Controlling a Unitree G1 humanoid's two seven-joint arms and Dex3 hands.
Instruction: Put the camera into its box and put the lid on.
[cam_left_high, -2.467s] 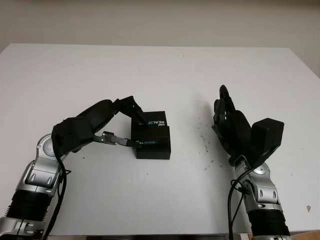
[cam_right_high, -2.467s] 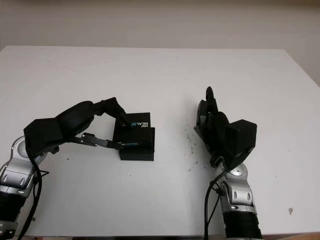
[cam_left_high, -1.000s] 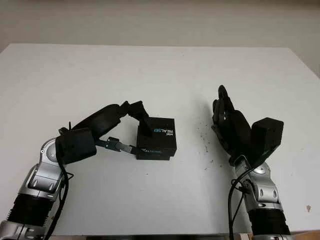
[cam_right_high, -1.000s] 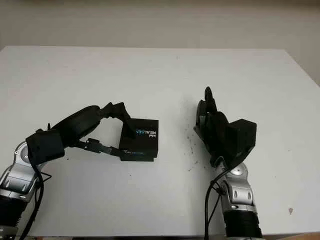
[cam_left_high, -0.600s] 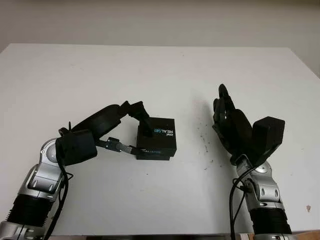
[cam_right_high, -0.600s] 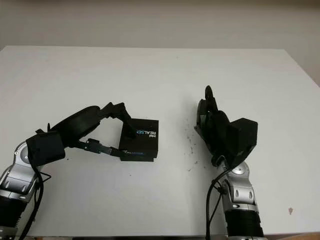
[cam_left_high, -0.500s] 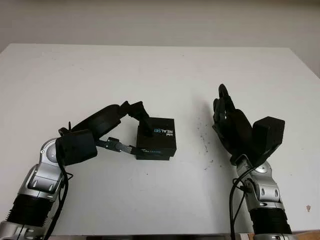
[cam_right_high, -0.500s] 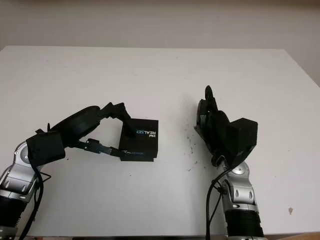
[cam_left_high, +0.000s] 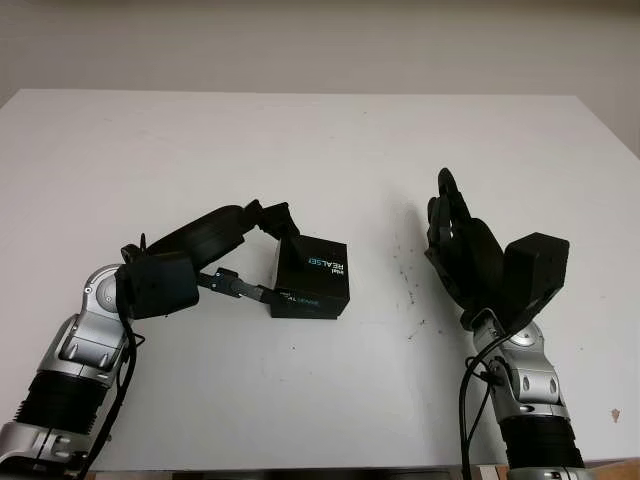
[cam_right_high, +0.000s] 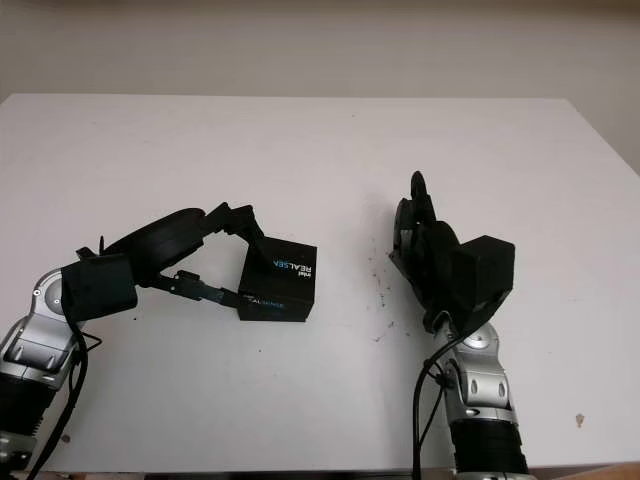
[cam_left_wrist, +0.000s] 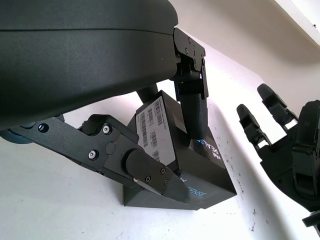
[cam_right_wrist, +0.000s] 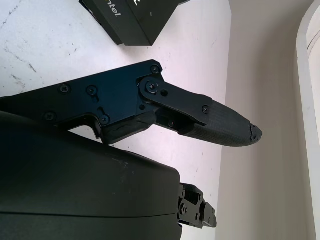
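On the white worktop (cam_left_high: 320, 150), left of centre, I am pinching the black box (cam_left_high: 312, 280) with my left robot hand (cam_left_high: 270, 255), one finger on its lid (cam_left_high: 318, 264), another at its near-left edge. The lid looks seated; the camera isn't visible. My right robot hand (cam_left_high: 462, 250) is hovering open, well right.

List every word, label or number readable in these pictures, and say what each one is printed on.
"intel REALSENSE": white and blue print on the top of the black camera box, which the left hand grips on the table.
"...ENSE": blue print on the box's side, seen from the left wrist.
"intel": on the box top, seen from the right wrist.
Barcode sticker on the box's end: text too small to read.
The right hand, open, carries no print.
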